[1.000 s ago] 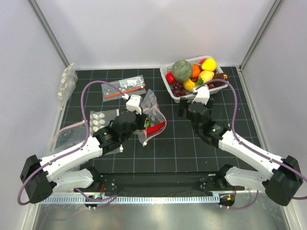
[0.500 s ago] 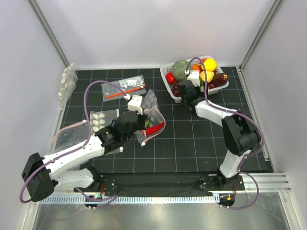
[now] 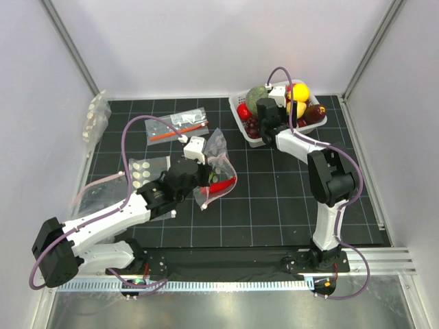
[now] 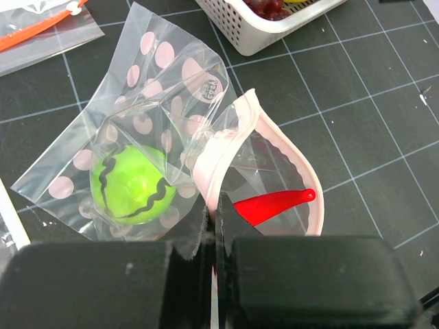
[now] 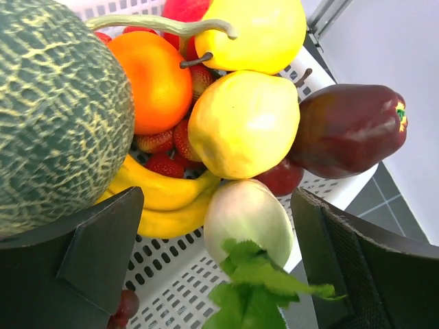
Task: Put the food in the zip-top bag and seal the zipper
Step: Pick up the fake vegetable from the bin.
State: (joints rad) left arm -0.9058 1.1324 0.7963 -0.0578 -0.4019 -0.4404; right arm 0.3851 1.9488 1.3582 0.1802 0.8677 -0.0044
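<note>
My left gripper (image 4: 214,212) is shut on the pink zipper (image 4: 214,154) of the zip-top bag (image 4: 147,89), holding its mouth open. A green round fruit (image 4: 134,185) and a red chili (image 4: 274,203) lie inside. In the top view the left gripper (image 3: 204,179) is at the bag (image 3: 218,152) in mid-table. My right gripper (image 3: 269,115) is open over the white basket (image 3: 255,141). Its jaws (image 5: 219,253) stand on either side of a whitish piece with green leaves (image 5: 247,216), not touching it. A yellow lemon (image 5: 243,123) lies just beyond.
The basket also holds a melon (image 5: 55,116), an orange (image 5: 151,79), a banana (image 5: 164,199), strawberries and a dark purple eggplant (image 5: 350,127). A clear bag with an orange-red stick (image 3: 180,128), a dotted bag (image 3: 147,171) and another bag (image 3: 96,116) lie to the left.
My right arm has swung from the front edge of the basket further in over it, gripper open over the food. My left gripper has kept its hold on the bag.
</note>
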